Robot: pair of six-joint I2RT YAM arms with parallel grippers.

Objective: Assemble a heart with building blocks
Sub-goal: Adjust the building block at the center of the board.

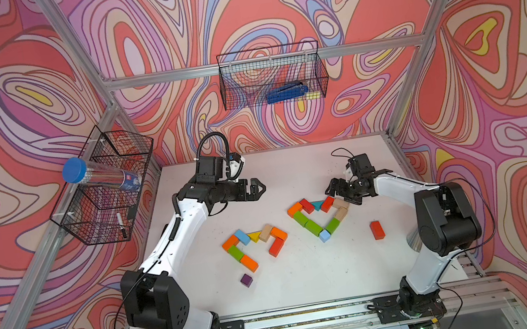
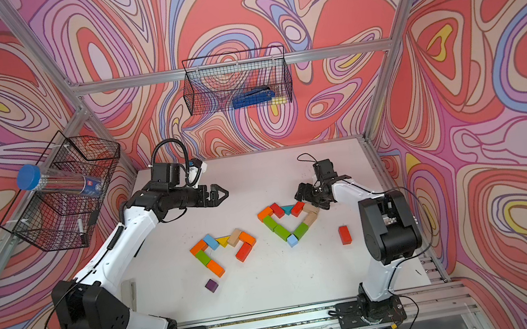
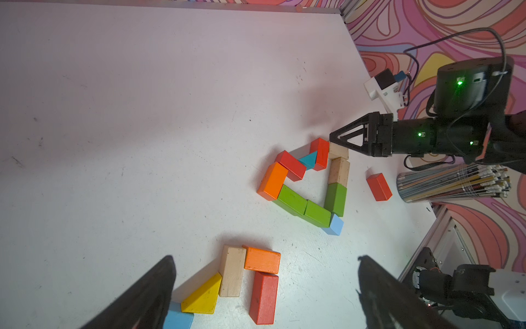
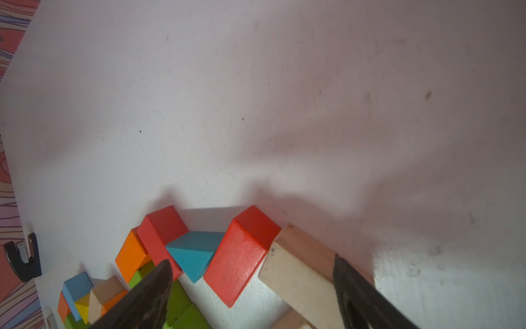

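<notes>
Right hand (image 1: 331, 190) hangs low with its black fingers spread wide, gripping nothing. Its tips straddle a plain wood block (image 3: 338, 151) and its red neighbour (image 4: 242, 256) at the top edge of the closed heart (image 1: 314, 228). Left hand (image 1: 257, 189) is just as wide open and empty, higher up and well off to that heart's side.

All the blocks (image 1: 276, 246) are small wooden pieces with matte paint and crisp corners; the bare ones show pale grain. Under and just on the near side of the right hand, the heart is a hollow ring of ten, touching end to end: three green bricks (image 3: 291, 199), two red, two plain, one orange, one teal triangle (image 3: 309, 159) in the notch and one light blue cube (image 3: 336, 225) at the point.

Below the left hand, back toward its arm, lies an unfinished outline (image 1: 249, 263) of eight: three orange, one red, one green, one light blue, one plain and one yellow triangle (image 3: 203, 296). Farther from that hand sits a lone purple cube (image 1: 246, 280). A single red brick (image 1: 377, 229) lies apart, on the near side of the right hand beside its arm. The white counter (image 1: 309, 289) is scuffed and speckled.
</notes>
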